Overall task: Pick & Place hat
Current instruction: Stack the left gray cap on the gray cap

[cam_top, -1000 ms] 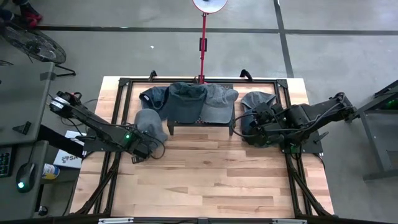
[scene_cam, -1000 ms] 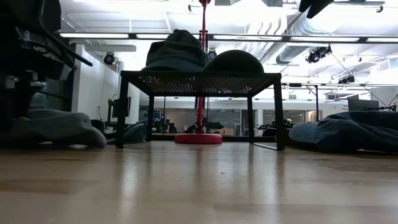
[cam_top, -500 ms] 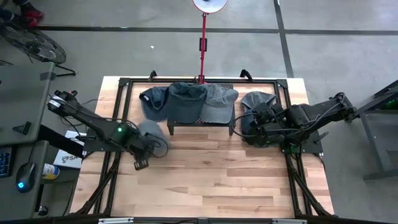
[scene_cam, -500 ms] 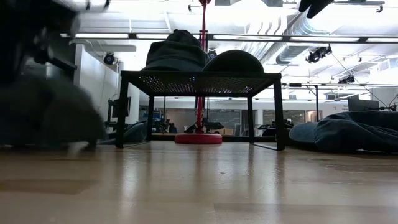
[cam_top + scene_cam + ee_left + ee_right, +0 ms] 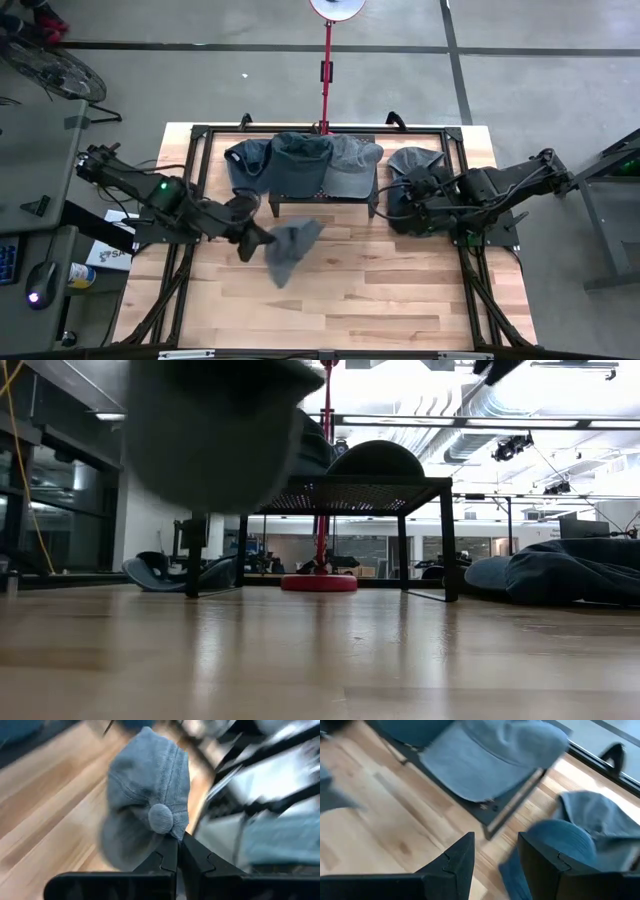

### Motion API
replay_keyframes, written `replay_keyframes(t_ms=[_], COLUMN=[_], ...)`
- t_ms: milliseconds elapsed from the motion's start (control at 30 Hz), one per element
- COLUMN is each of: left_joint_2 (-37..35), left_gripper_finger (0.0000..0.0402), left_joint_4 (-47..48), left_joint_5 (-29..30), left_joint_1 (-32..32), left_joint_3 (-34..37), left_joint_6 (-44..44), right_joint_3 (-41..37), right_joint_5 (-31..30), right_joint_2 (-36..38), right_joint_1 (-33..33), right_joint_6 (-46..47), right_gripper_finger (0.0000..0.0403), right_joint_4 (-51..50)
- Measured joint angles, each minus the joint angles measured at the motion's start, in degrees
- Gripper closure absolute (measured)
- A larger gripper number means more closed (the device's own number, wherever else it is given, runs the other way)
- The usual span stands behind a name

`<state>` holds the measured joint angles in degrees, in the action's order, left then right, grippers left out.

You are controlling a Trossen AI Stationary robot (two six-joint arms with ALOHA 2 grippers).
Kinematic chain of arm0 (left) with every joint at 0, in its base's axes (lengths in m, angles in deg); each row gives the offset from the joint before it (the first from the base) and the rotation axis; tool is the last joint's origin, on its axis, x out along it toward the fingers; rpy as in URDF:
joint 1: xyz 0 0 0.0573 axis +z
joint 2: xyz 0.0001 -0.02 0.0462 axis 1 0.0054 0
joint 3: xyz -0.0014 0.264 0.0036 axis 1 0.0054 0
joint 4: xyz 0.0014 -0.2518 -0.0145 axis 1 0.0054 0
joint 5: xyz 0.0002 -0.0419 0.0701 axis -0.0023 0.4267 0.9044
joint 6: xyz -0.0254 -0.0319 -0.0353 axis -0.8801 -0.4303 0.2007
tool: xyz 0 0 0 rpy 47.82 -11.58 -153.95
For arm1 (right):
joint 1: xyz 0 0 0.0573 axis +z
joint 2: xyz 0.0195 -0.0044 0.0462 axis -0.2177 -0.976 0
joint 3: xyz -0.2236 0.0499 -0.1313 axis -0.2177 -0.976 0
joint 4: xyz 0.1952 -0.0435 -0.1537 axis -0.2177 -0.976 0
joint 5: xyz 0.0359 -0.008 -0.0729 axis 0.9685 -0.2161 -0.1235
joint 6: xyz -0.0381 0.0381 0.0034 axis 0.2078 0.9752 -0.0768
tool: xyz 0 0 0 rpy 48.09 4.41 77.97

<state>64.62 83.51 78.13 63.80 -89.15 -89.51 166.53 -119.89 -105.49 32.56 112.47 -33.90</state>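
Observation:
A grey cap (image 5: 291, 249) hangs above the wooden table (image 5: 350, 310), left of its middle, with my left gripper (image 5: 257, 236) shut on it. In the low view the cap (image 5: 215, 430) shows high up and blurred. A black mesh rack (image 5: 322, 198) at the far middle carries two caps (image 5: 302, 165). My right gripper (image 5: 393, 207) waits open at the rack's right end, with bare wood between its fingers (image 5: 457, 862). A dark blue cap (image 5: 560, 840) lies beside that gripper. My left gripper (image 5: 178, 851) pinches the cap's crown cloth (image 5: 175, 834) between its two shut fingers, right beside the top button (image 5: 161, 818). The fingers slant down from the table's left. The cap is lifted clear of the table and reaches out beyond the fingertips.
More caps (image 5: 415, 160) lie at the far right of the table, and one (image 5: 165, 572) on the far left. A red pole stand (image 5: 326, 70) rises behind the rack. Black frame rails (image 5: 195, 160) run along the table's edges. Bare wood lies in the near half.
My left gripper has shut on the grey cap, risen, and swung toward the table's middle. The cap lay on the table left of the rack. It is now lifted clear and sits farther right and nearer the front edge.

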Motion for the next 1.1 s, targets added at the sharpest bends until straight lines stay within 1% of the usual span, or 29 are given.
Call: replay_keyframes(t_ms=[167, 267, 367, 533, 700, 933, 1033, 1100], left_joint_2=[0.9, 1.8, 2.7, 4.7, 6.8, 9.6, 10.8, 11.3], left_gripper_finger=[0.0400, 0.0401, 0.0401, 0.0401, 0.0401, 0.0401, 0.0402, 0.0402], left_joint_4=[-13.2, -17.4, -21.0, -31.1, -37.7, -46.4, -51.3, -53.8], left_joint_5=[6.7, 10.4, 13.7, 13.6, 12.5, 12.4, 11.1, 9.8], left_joint_1=[0.0, 0.0, 1.0, 3.8, 6.5, 10.5, 12.2, 13.3], left_joint_3=[0.0, 0.0, 0.0, 0.0, 0.0, 0.1, 0.1, 0.0], left_joint_6=[2.8, 5.3, 7.6, 13.5, 17.4, 21.2, 22.3, 22.5], right_joint_3=[0.0, 0.0, 0.0, 0.0, 0.0, 0.0, 0.0, 0.0], right_joint_5=[-0.2, 0.2, -0.3, -2.6, -4.5, -12.5, -16.3, -17.8], right_joint_2=[0.0, 0.0, 0.0, 0.0, 0.0, -0.5, -1.1, -1.8], right_joint_1=[0.0, 0.0, 0.6, 2.4, 4.8, 9.2, 10.2, 10.7], right_joint_6=[-6.9, -12.6, -20.3, -34.9, -44.8, -55.0, -56.2, -57.4], right_gripper_finger=[0.0261, 0.0261, 0.0261, 0.0261, 0.0261, 0.0261, 0.0261, 0.0261], right_joint_4=[8.6, 16.3, 26.0, 42.0, 52.6, 61.8, 63.8, 64.6])
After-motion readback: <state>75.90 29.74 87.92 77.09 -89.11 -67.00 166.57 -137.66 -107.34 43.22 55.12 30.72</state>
